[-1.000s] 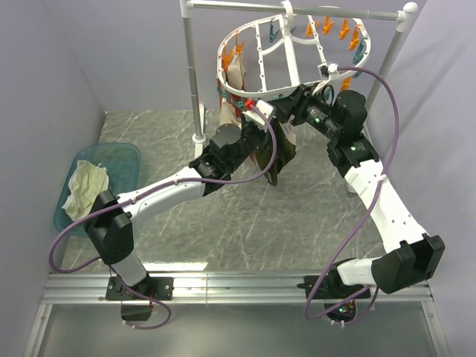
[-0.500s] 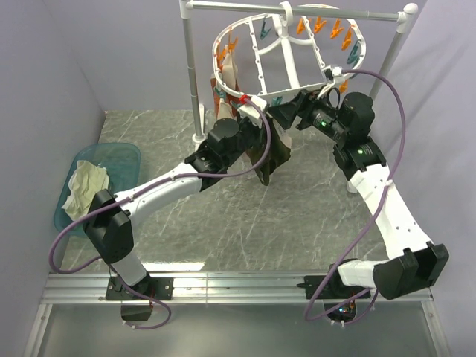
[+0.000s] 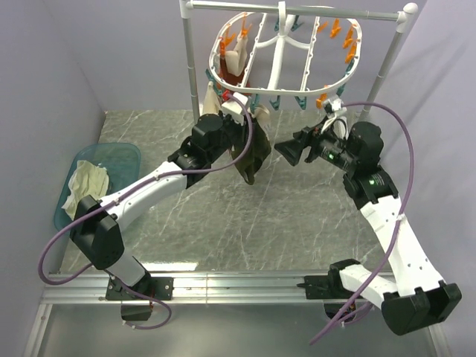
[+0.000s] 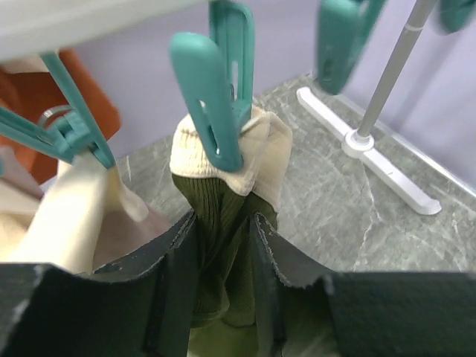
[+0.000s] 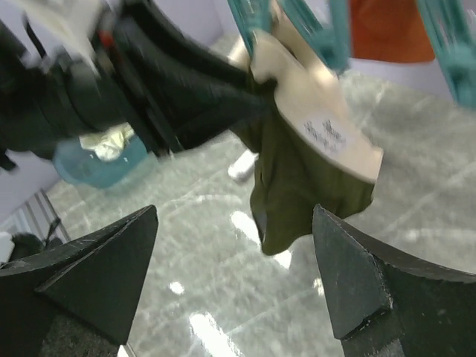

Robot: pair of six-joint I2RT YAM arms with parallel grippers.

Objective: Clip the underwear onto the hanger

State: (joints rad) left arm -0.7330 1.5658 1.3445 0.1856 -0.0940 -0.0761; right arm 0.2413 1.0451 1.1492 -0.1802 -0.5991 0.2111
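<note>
Where a teal clothespin (image 4: 212,97) bites its beige waistband, the underwear (image 4: 223,245) hangs bunched from the near rim of the hanger (image 3: 277,56), above the desk (image 3: 223,223). Left end effector (image 4: 223,297): jaws partly apart, olive cloth between them; gripping or loose, cannot tell. Right end effector (image 5: 234,275): wide open, empty, just beside the underwear, not touching. Blue basin (image 3: 119,156) holding cream cloth (image 3: 85,186), far left.

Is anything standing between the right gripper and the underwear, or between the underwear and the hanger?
Nothing visible does. The right gripper faces the underwear across open air, jaws wide. The underwear's waistband is already pinched in a teal clothespin on the hanger. The left gripper straddles the fabric just below it.
</note>
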